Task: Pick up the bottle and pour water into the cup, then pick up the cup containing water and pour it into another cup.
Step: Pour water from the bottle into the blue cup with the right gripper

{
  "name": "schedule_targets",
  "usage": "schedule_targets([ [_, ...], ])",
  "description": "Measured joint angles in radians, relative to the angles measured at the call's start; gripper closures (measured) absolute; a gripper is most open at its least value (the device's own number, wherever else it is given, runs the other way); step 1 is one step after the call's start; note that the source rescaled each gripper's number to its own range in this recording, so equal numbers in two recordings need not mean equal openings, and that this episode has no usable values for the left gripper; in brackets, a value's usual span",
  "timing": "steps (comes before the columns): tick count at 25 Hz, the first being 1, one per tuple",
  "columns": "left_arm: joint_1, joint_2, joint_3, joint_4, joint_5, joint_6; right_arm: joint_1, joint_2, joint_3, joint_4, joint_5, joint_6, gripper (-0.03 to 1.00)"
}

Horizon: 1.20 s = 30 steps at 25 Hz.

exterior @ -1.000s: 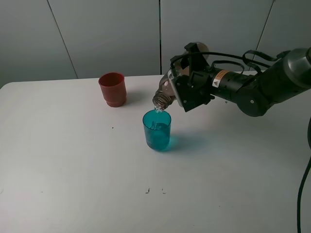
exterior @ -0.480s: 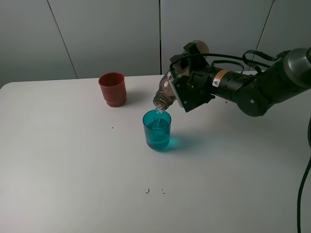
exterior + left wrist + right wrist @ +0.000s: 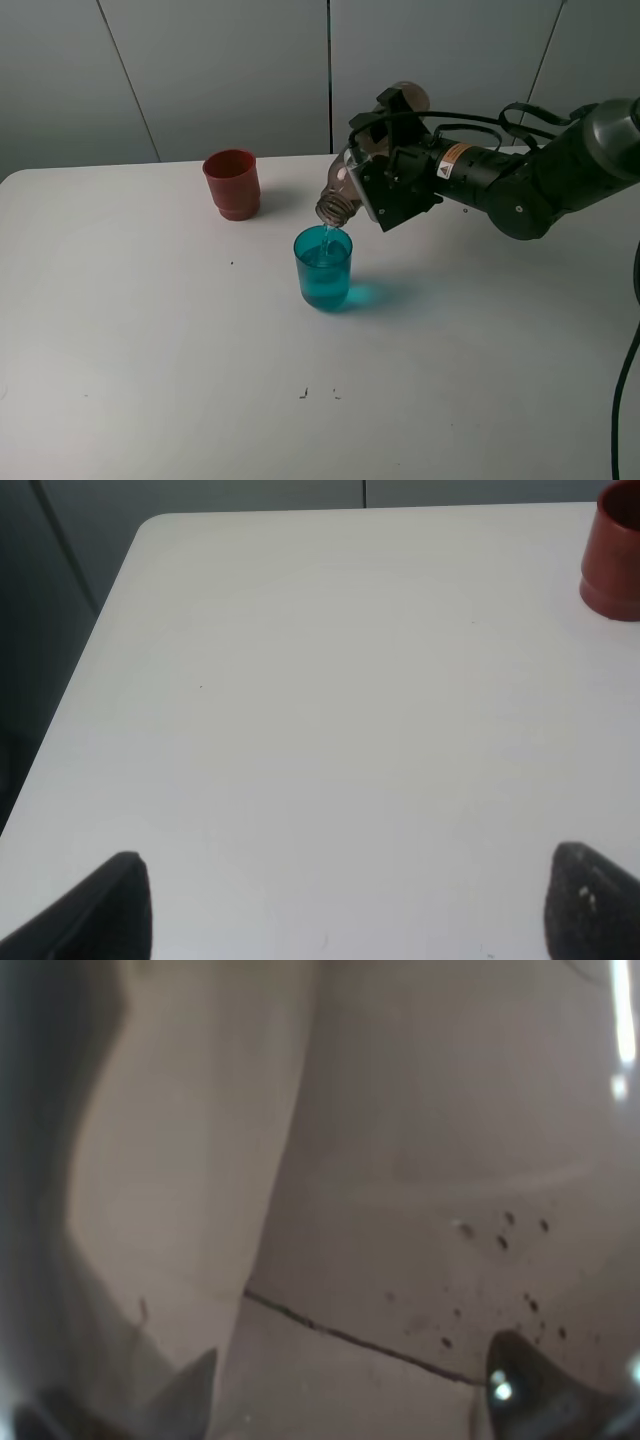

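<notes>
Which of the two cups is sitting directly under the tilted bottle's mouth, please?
The translucent teal cup, just below the mouth of the bottle; the opaque red cup stands apart to the left, farther back.

- Tall slim translucent smoky grey-brown plastic bottle (image 3: 338, 192): tipped a little steeper than one second ago, with its base end lifted higher.
- Translucent teal-blue plastic tumbler (image 3: 323, 268): water level has risen, and the earlier splashing near the rim has calmed.
- Water stream (image 3: 327, 236): thinner than before, now a fine thread.
</notes>
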State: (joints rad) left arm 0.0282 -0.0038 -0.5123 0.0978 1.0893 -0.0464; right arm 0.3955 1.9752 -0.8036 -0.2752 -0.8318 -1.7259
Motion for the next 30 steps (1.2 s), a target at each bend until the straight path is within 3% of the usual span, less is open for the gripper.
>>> schedule_targets([
  [30, 0.000, 0.000, 0.000, 0.000, 0.000, 0.000, 0.000, -0.002, 0.000, -0.050, 0.044, 0.026, 0.96],
])
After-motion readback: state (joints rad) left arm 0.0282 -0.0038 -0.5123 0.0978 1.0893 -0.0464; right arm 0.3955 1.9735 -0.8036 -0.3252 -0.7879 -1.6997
